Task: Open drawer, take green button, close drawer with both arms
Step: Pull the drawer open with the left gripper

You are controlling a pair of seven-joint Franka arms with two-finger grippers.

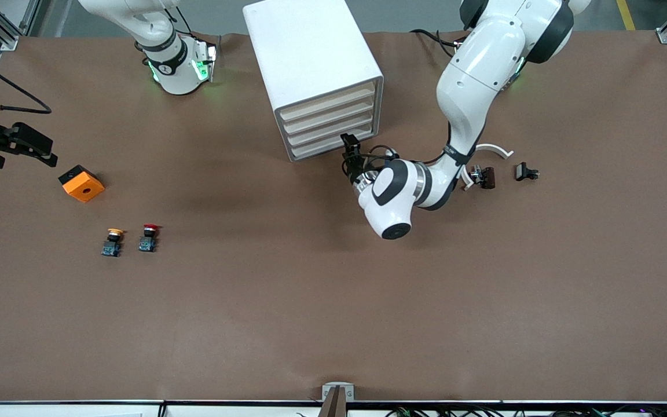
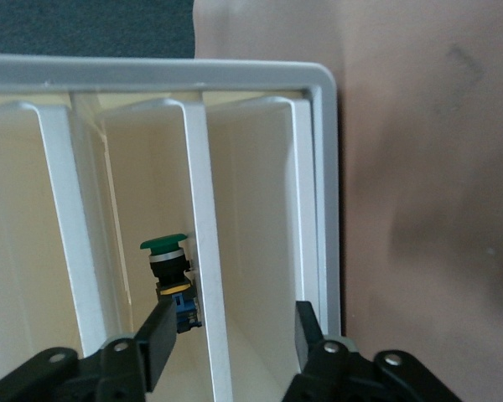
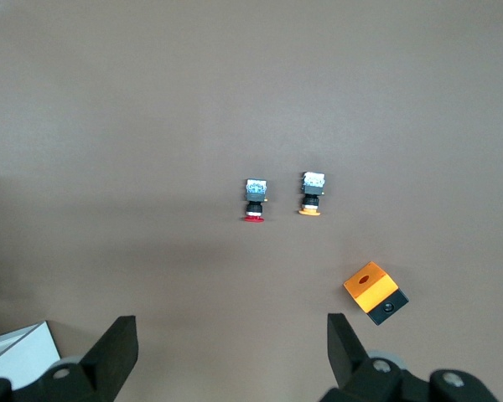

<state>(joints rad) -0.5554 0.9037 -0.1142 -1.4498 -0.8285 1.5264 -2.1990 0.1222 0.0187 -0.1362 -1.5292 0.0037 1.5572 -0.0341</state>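
Left gripper (image 2: 226, 343) is at the cabinet's (image 1: 310, 63) second drawer (image 1: 333, 146) from the bottom, fingers apart astride its front lip: close squarely, then pull straight out. The button (image 2: 169, 272) sits inside it. Right gripper (image 3: 230, 347) waits open, over the table toward the right arm's end

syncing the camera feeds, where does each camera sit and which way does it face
Front view: high across the table, facing both arms, cabinet between them.
Left wrist view: on the left arm, facing the drawer fronts; left tool fingers straddle a rail, green button inside.
Right wrist view: looking down at the table; right tool open.
Front and right wrist views share the red button, yellow button, orange box.
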